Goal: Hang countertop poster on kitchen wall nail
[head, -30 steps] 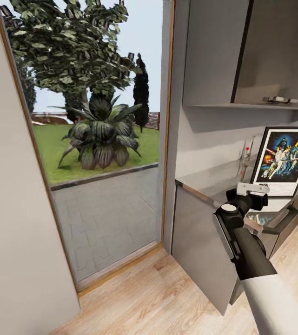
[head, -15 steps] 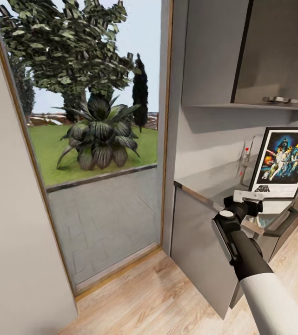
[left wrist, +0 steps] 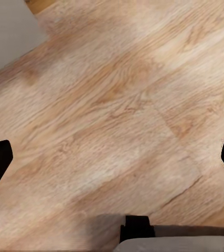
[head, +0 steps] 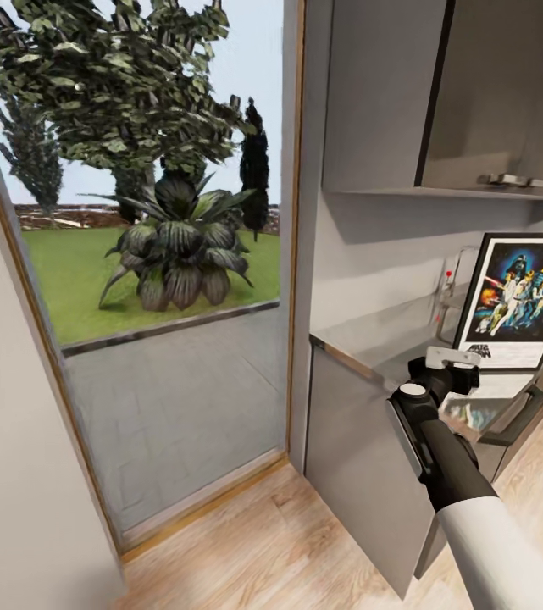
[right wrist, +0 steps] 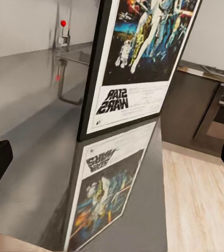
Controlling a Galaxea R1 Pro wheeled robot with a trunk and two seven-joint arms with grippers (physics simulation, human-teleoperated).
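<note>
Right wrist view: the two dark fingertips are seen at the frame's far edges, well apart, so the jaws are judged spread and empty. Between them the poster [right wrist: 138, 58] is seen standing upright on the kitchen countertop [right wrist: 33, 157], its art mirrored in the glossy slab.

From the head view the right gripper [head: 453, 360] is placed at about 4 o'clock, just short of the poster [head: 521, 301], which sits at 3 o'clock.

Left wrist view: the fingertips are likewise set wide over the wooden floor [left wrist: 112, 115].

Nothing is judged done yet: grasping, carrying and hanging are all left. No wall nail can be made out. The poster's right edge is cut off.
</note>
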